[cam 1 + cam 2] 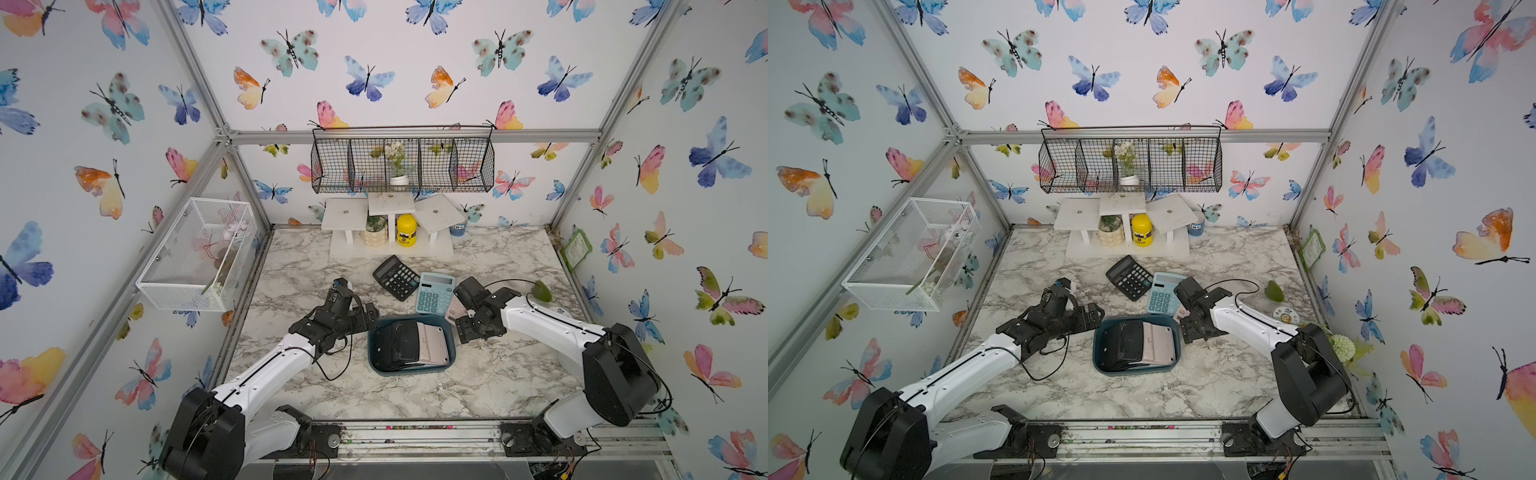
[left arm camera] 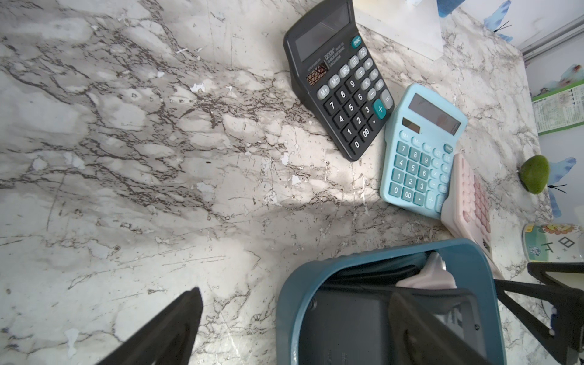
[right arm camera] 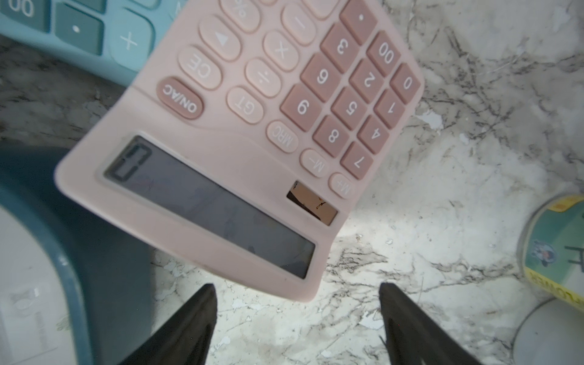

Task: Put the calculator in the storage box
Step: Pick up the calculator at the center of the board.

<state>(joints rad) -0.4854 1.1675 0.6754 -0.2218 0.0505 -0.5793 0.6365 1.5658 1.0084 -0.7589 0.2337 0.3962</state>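
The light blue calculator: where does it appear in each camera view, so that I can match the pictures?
In a top view: the light blue calculator lies on the table behind the storage box, beside the black calculator.
In a top view: the same spot.
Left wrist: seen whole, between the black calculator and the pink calculator.
Right wrist: only a corner, partly covered by the pink calculator.
Shared landmark: the storage box.
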